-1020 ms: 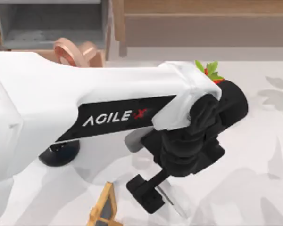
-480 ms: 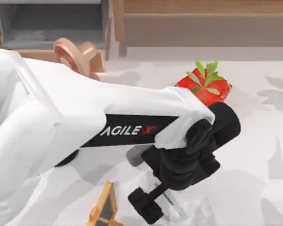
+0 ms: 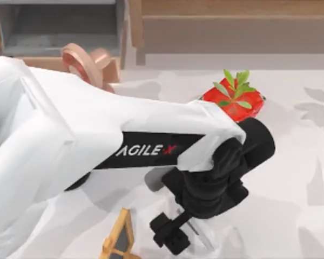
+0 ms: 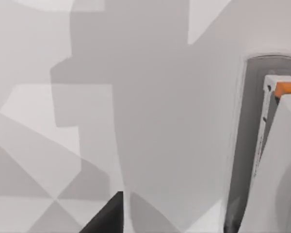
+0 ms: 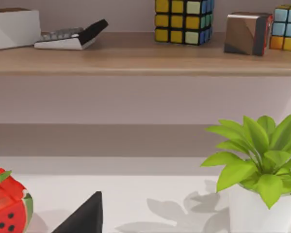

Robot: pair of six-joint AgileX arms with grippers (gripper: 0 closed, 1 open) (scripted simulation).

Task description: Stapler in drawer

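- The drawer [image 3: 56, 32] sits at the table's far left corner in the top view, pulled open, its grey inside showing behind the light tan front panel.
- A pinkish ring-shaped piece [image 3: 85, 58] stands just in front of that panel, partly under the left arm.
- The stapler [image 3: 200, 233] lies on the table [image 3: 291, 178] near its front edge, well apart from the drawer and just beside the left end effector.
- A red watermelon-patterned pot [image 3: 235, 102] holds a small green plant, right of centre.
- The left arm reaches from the left across the table's middle, wrist bent down, with the left end effector [image 3: 173, 234] low over the front edge. We cannot tell whether it is spread or pressed together.
- The right end effector [image 5: 85, 216] faces the long wooden ledge [image 5: 136, 56]. Its state cannot be told.
- A yellow frame [image 3: 119, 240] stands at the front edge beside the left end effector.
- The ledge carries a calculator [image 5: 70, 36], two colour cubes and a metallic block [image 5: 246, 33].
- A white pot with a leafy plant [image 5: 254, 160] stands on the pale, shadow-patterned table below it.
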